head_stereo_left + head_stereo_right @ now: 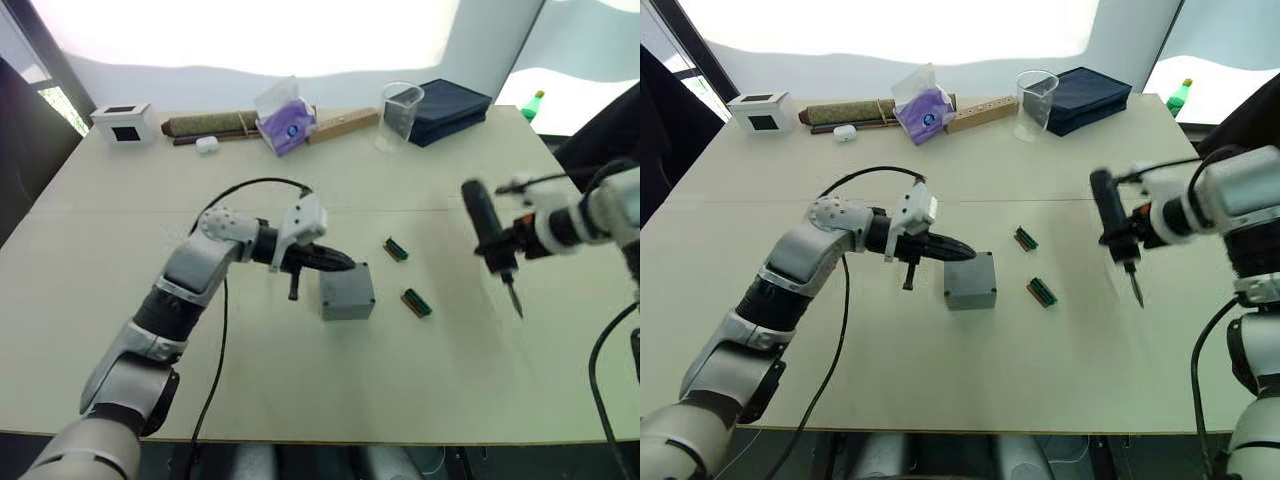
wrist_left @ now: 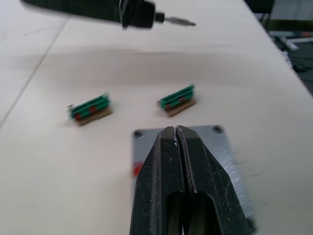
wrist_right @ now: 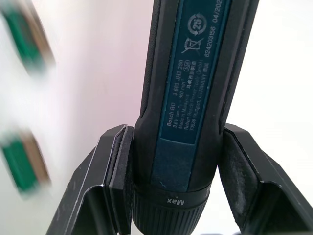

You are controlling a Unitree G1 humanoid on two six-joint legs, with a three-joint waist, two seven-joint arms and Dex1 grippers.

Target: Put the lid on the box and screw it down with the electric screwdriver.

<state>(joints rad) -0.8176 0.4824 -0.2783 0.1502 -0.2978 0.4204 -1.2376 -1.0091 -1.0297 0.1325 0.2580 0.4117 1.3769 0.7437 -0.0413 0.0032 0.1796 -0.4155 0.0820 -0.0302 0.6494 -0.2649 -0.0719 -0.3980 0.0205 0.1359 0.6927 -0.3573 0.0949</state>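
The bench (image 1: 120, 380) is pale and wide, with broad bare stretches along its near edge and between the two arms; the clutter sits in a row along the far edge. On the right, well above the surface, the right pincer (image 3: 173, 161) clamps the electric screwdriver (image 1: 490, 240), bit pointing down at the bench. Near the middle sits the box (image 1: 347, 292), the lid (image 2: 225, 161) lying on top of it with dark screw holes at its far corners. The left pincer (image 2: 177, 142) has its fingers pressed together, holding nothing, its tip over the lid. Two small green strips (image 1: 395, 249) (image 1: 416, 302) lie just right of the box, between it and the screwdriver.
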